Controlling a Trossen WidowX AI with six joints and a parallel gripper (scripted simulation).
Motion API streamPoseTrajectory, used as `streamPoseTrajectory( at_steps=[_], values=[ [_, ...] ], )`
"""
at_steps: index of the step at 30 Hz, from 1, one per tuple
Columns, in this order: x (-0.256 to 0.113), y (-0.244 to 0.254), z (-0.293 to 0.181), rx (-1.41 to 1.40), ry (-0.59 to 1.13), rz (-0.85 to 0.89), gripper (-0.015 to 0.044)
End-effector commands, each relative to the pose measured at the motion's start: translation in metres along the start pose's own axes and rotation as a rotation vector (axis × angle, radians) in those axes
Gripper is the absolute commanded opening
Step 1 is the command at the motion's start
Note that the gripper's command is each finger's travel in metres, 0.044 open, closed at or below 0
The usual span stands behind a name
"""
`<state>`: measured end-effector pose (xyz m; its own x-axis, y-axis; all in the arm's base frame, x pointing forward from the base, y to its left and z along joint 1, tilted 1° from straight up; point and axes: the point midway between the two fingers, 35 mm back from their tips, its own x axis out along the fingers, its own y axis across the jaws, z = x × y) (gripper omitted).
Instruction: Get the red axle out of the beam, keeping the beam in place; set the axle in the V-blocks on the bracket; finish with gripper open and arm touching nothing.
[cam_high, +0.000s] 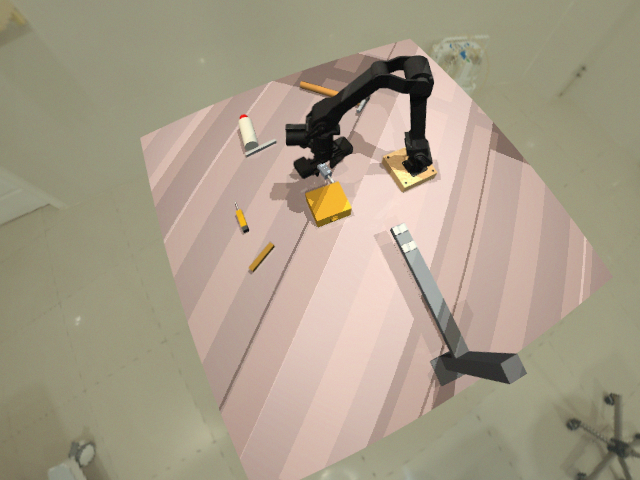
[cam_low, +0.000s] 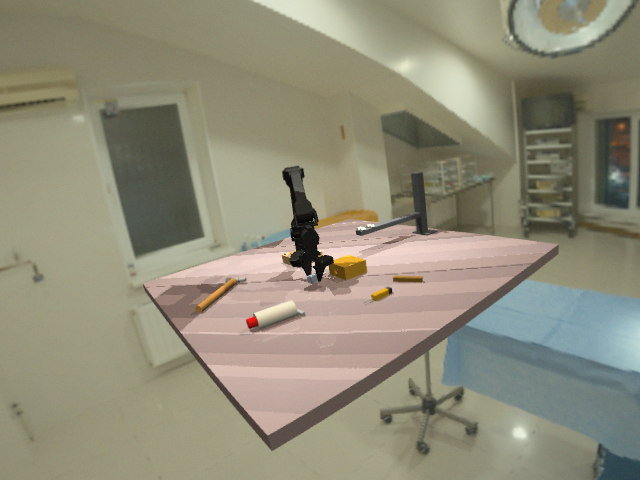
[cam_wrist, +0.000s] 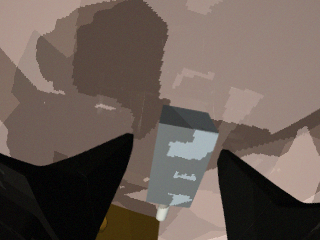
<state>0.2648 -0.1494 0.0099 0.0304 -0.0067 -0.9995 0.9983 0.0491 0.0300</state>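
A white cylinder with a red end (cam_high: 248, 133) (cam_low: 275, 314) lies beyond the small yellow-handled tool (cam_high: 241, 220) (cam_low: 381, 293). Next, the black arm (cam_high: 356, 95) (cam_low: 300, 206) bends over and down, its gripper (cam_high: 324, 164) (cam_low: 313, 277) (cam_wrist: 178, 148) pointing at the table, fingers apart astride a grey block with a pale pin (cam_high: 324, 169) (cam_low: 311, 278) (cam_wrist: 182, 162), with gaps either side. Near them sits the yellow beam (cam_high: 328, 202) (cam_low: 349, 267) (cam_wrist: 132, 223); I cannot tell whether the red axle is inside. Farther along, white V-blocks (cam_high: 404, 238) (cam_low: 366, 227) top the grey bracket (cam_high: 433, 294) (cam_low: 392, 222).

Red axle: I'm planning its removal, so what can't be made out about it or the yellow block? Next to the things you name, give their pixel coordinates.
- Axle: no red discernible in the block's holes; too small in top and exterior views.
- Yellow block (cam_high: 327, 201) (cam_low: 352, 267) (cam_wrist: 135, 223): wrist view, cut off by bottom edge, partly behind a finger (cam_wrist: 97, 175).
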Motion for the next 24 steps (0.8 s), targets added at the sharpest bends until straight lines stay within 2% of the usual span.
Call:
streamPoseTrajectory(
  at_steps=[1, 4, 10, 12, 16, 24],
  values=[
    [0.001, 0.0, -0.001, 0.004, 0.006, 0.001, 0.0177],
    [0.001, 0.0, -0.001, 0.004, 0.006, 0.001, 0.0099],
    [0.001, 0.0, -0.001, 0.004, 0.006, 0.001, 0.0059],
    [0.0, 0.0, -0.001, 0.004, 0.006, 0.001, 0.0006],
    [-0.015, 0.001, 0.0, 0.004, 0.006, 0.001, 0.0],
    [-0.07, -0.001, 0.0, 0.004, 0.006, 0.001, 0.0]
  ],
)
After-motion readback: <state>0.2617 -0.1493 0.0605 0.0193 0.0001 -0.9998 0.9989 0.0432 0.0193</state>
